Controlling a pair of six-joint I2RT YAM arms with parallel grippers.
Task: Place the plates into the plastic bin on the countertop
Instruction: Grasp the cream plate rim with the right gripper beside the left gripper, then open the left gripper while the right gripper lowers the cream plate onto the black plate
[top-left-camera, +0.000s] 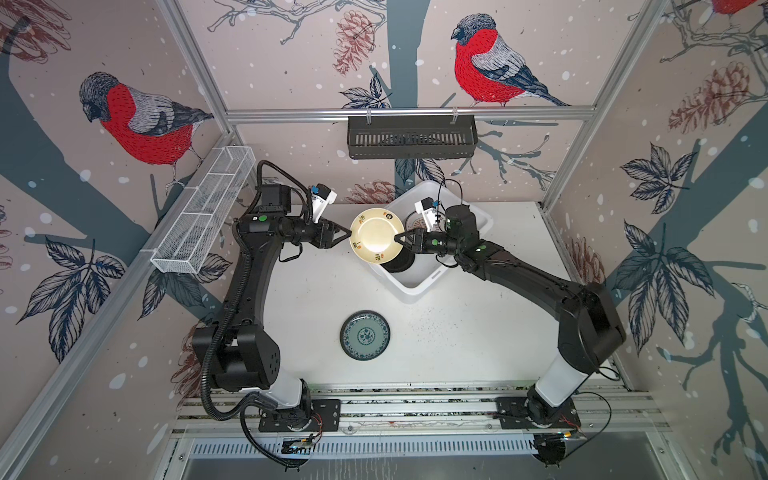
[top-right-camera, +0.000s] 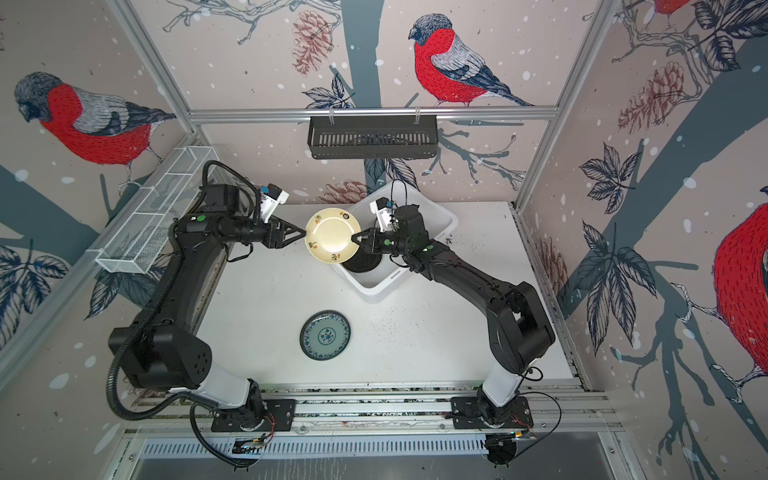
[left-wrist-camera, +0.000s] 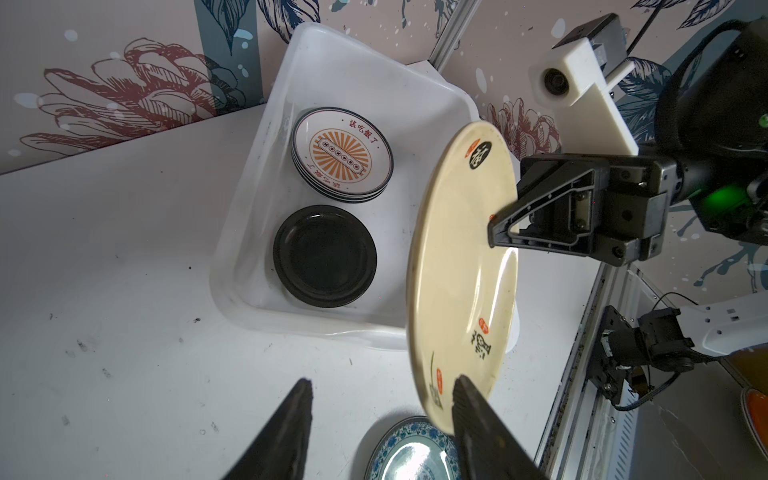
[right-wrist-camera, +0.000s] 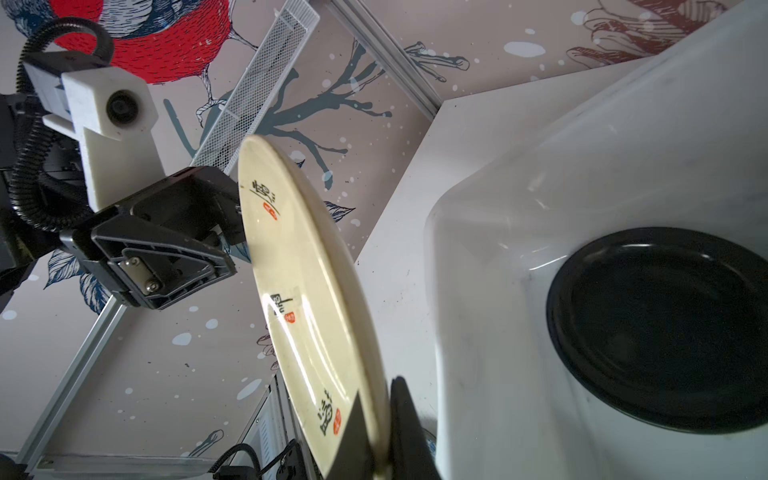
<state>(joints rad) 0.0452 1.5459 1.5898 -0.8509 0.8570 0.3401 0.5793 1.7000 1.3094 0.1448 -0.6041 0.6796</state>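
Observation:
A cream-yellow plate (top-left-camera: 376, 236) (top-right-camera: 332, 235) hangs tilted above the near-left rim of the white plastic bin (top-left-camera: 419, 291). My right gripper (top-left-camera: 397, 239) (right-wrist-camera: 380, 399) is shut on its right rim. At the opposite rim my left gripper (top-left-camera: 348, 233) (left-wrist-camera: 382, 380) is open, one finger beside the plate's edge (left-wrist-camera: 461, 266). Inside the bin lie a black plate (left-wrist-camera: 325, 255) (right-wrist-camera: 665, 328) and a small stack topped by the white plate with the orange sunburst (left-wrist-camera: 341, 151). A teal plate with a blue rim (top-left-camera: 365, 335) (top-right-camera: 325, 335) lies flat on the countertop (top-left-camera: 478, 332), nearer the front.
A black slotted rack (top-left-camera: 411, 137) hangs on the back rail. A white wire-mesh basket (top-left-camera: 203, 216) runs along the left wall, close behind the left arm. The bin sits at an angle at the back of the countertop.

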